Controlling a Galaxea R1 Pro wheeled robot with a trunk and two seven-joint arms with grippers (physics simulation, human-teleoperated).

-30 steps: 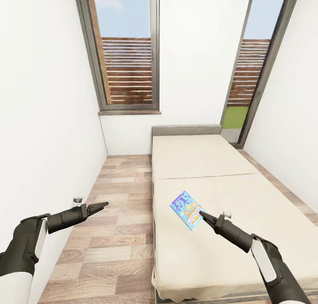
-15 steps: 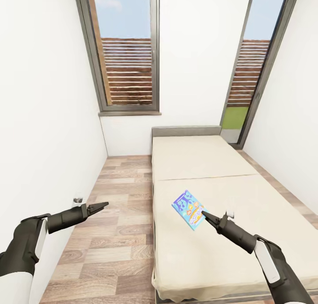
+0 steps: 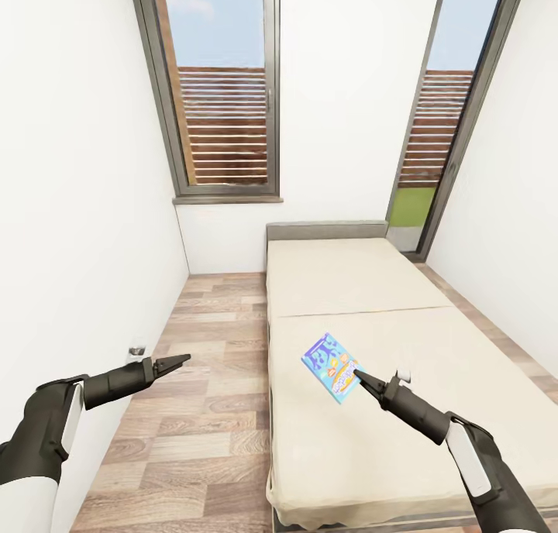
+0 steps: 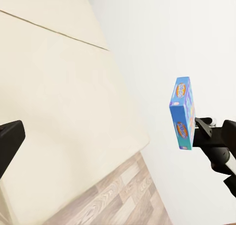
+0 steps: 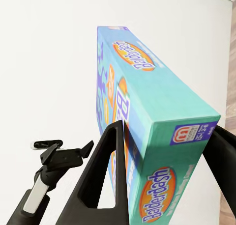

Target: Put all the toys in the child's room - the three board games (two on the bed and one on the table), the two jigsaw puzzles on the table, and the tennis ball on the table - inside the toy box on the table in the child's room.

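Right gripper point(image 3: 358, 375) jaws clamped on the near edge of the blue board game point(image 3: 331, 366), one finger point(image 5: 105, 171) on each face of the box. In the left wrist view the same box point(image 4: 182, 114) hangs off the jaw tips, clear of the mattress, so it's lifted, not resting. It sticks out ahead of the jaws and toward the robot's left, tilted, over the near section of the bed point(image 3: 403, 440).

Left gripper point(image 3: 180, 359) jaws are wide open, nothing between them. It hovers over the wood-plank floor point(image 3: 201, 409), well apart from the box, with the bed edge between the two grippers.

Around the jaws:
- White side wall point(image 3: 77, 208) just outboard of the left arm.
- Small part of the robot's own wrist, right behind the left gripper.
- Grey headboard point(image 3: 326, 229) well beyond the right jaws, at the far end of the bed.
- Tall dark-framed window point(image 3: 221, 91) past the floor strip, a second one point(image 3: 442, 122) behind the headboard corner.
- Mattress seam point(image 3: 356, 310) runs across ahead of the box.

Nothing lies on the mattress around the right jaws.
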